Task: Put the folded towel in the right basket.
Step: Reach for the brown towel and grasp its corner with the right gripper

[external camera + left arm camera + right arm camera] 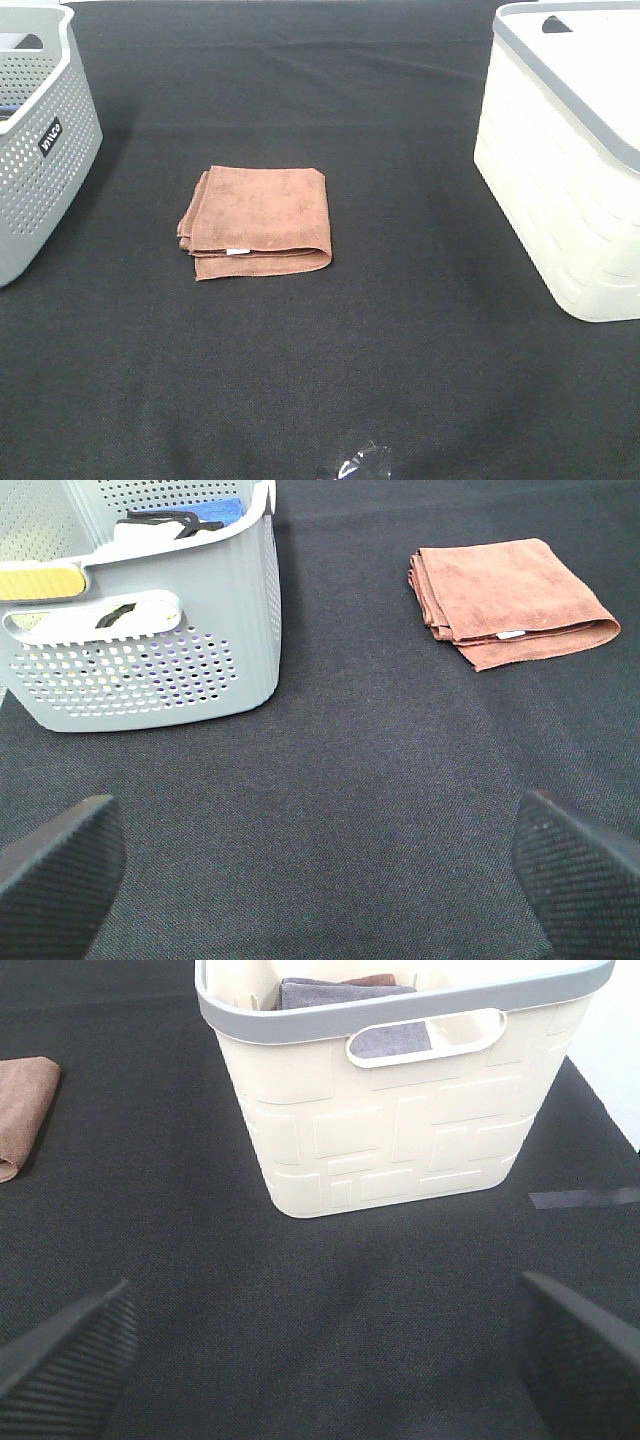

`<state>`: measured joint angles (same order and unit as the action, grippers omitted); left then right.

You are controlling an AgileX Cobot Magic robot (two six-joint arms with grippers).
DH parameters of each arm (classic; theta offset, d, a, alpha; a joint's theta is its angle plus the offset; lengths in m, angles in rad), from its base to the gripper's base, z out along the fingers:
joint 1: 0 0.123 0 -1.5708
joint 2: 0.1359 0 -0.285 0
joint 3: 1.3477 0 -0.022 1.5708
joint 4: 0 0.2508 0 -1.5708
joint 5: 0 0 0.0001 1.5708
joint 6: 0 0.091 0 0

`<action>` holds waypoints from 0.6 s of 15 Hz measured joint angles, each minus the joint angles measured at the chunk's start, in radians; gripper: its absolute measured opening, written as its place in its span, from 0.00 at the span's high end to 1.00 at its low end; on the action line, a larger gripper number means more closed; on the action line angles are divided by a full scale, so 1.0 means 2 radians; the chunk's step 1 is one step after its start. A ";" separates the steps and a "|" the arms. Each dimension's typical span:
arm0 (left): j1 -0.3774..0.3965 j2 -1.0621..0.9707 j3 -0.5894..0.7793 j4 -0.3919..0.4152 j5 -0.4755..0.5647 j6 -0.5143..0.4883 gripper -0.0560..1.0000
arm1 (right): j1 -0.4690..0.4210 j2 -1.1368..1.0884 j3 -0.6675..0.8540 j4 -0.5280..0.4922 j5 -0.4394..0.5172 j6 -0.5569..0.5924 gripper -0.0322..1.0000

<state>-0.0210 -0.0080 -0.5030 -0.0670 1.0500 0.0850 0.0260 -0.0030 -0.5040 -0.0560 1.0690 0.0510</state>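
Observation:
A folded brown towel (258,220) lies flat on the black table, left of centre. It also shows in the left wrist view (512,600) and at the edge of the right wrist view (22,1110). The right basket (570,150) is cream with a grey rim and stands at the right; in the right wrist view (400,1110) it holds folded grey and brown cloths. My left gripper (320,865) is open and empty, well short of the towel. My right gripper (320,1345) is open and empty in front of the cream basket. Neither arm shows in the high view.
A grey perforated basket (35,140) stands at the left edge; in the left wrist view (150,630) it holds several items. A scrap of clear plastic (358,462) lies near the table's front edge. A strip of tape (585,1197) sits right of the cream basket.

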 joint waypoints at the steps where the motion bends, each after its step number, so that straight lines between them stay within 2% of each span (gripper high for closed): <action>1: 0.000 0.000 0.000 0.000 0.000 0.000 0.02 | 0.000 0.000 0.000 0.000 0.000 0.000 0.03; 9: 0.000 0.000 0.000 0.000 0.000 0.000 0.02 | 0.000 0.000 0.000 0.000 0.000 0.000 0.03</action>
<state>-0.0210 -0.0080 -0.5030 -0.0670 1.0500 0.0850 0.0260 -0.0030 -0.5040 -0.0560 1.0690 0.0510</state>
